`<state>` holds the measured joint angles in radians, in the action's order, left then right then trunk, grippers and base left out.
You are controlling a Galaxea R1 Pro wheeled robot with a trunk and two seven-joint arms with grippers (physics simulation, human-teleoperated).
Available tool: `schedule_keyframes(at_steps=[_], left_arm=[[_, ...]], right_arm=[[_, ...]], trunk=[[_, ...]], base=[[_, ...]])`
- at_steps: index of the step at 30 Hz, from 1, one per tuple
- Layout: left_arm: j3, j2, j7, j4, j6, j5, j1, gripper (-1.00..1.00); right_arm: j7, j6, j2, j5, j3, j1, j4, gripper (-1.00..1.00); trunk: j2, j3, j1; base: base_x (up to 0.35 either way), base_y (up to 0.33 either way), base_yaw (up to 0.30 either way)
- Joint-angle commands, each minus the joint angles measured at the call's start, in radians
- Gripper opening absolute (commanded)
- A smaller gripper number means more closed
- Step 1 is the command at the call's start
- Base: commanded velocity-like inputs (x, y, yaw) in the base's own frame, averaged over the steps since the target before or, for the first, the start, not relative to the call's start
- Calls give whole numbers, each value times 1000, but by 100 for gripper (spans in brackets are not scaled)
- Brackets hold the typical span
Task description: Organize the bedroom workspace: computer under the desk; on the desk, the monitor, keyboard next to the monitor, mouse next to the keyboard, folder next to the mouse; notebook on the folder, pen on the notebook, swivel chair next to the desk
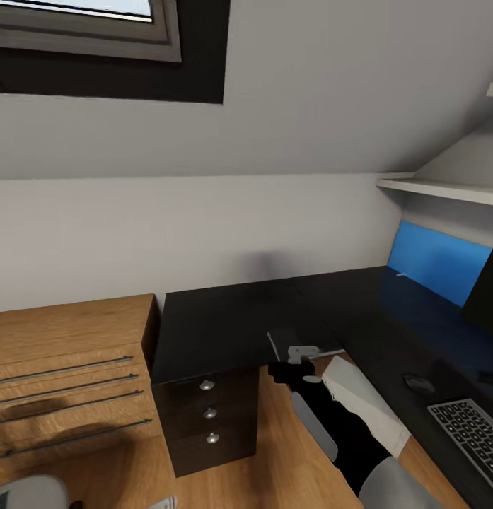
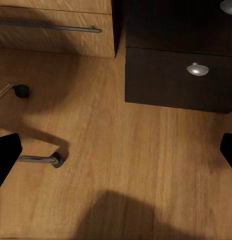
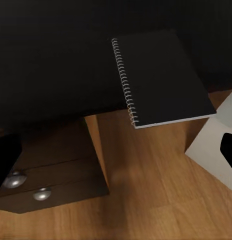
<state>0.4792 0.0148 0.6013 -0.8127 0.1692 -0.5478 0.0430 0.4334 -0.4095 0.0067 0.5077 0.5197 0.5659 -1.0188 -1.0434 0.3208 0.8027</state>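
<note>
A dark spiral-bound notebook [image 3: 161, 80] lies at the black desk's [image 1: 225, 325] front edge, its front end overhanging the floor; in the head view it is a dark shape with a pale edge. My right gripper [image 1: 292, 355] hovers just in front of it, open [image 3: 116, 155], nothing between its fingers. Along the desk's right wing lie the keyboard [image 1: 472, 435] and the small black mouse [image 1: 418, 384], with the monitor [image 1: 486, 290] at the frame's edge. A light grey box, apparently the computer [image 1: 363, 399], sits beside the desk's inner corner. My left gripper [image 2: 116, 150] is open over the wood floor near the swivel chair's chrome legs and a caster [image 2: 56, 160].
Black drawers with silver knobs [image 1: 209, 413] stand under the desk's left end, next to a low wooden chest of drawers. A blue panel [image 1: 433, 261] lines the wall behind the desk. A white shelf [image 1: 444, 189] juts out above it under the sloped ceiling.
</note>
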Motion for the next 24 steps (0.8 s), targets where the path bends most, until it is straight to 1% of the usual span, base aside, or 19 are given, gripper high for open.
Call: schedule_keyframes(at_steps=[1, 6, 7, 10, 11, 12, 13, 14, 16, 18, 19, 20, 23, 24], left_arm=[[8, 1, 6, 0, 5, -11, 1, 100], [9, 0, 6, 13, 3, -12, 1, 100], [10, -4, 8, 34, 3, -12, 1, 100], [10, -3, 7, 36, 4, -11, 1, 100], [12, -4, 9, 47, 3, -10, 1, 100], [13, -4, 8, 48, 3, -9, 1, 100], [12, -4, 8, 49, 3, -9, 1, 100], [10, -2, 8, 50, 1, -10, 1, 100], [10, -3, 8, 50, 1, -11, 1, 100], [10, -3, 8, 50, 1, -11, 1, 100], [10, -3, 8, 50, 1, -11, 1, 100], [10, -2, 9, 50, 1, -11, 1, 100], [10, -1, 10, 51, 1, -11, 1, 100], [10, -1, 10, 51, 1, -11, 1, 100]], right_arm=[[20, 7, -1, 9, 13, 0, -7, 100], [27, 13, -2, 9, 19, -3, -24, 100], [28, 14, -3, 9, 19, -9, -29, 100], [29, 15, -5, 9, 19, -11, -30, 100], [37, 148, -17, -39, 19, -152, -85, 100], [38, 167, -20, -54, 20, -178, -100, 100], [38, 174, -21, -62, 21, -192, -106, 100], [38, 250, -31, -100, 23, -325, -105, 100], [38, 317, -42, -102, 24, -354, -71, 100], [35, 385, -47, -102, 25, -371, -14, 100], [33, 415, -47, -102, 25, -376, 22, 100], [32, 460, -44, -101, 27, -379, 81, 100], [31, 532, -41, -101, 28, -382, 153, 100], [30, 572, -40, -101, 29, -382, 187, 100]], trunk=[[6, -2, -4], [41, -18, -23], [41, -18, -23], [41, -18, -23], [41, -18, -23], [41, -18, -23], [41, -18, -23], [41, -18, -23], [41, -18, -23], [41, -18, -23], [41, -18, -23], [41, -18, -23], [41, -18, -23], [41, -18, -23]], base=[[-2, 1, 82], [0, 0, 20], [0, 0, 0], [0, 0, 0], [0, 0, 0], [0, 0, 0], [0, 0, 0], [0, 0, 0], [0, 0, 0], [0, 0, 8], [0, 0, 50], [0, 0, 112], [0, 0, 176], [0, 0, 229]])
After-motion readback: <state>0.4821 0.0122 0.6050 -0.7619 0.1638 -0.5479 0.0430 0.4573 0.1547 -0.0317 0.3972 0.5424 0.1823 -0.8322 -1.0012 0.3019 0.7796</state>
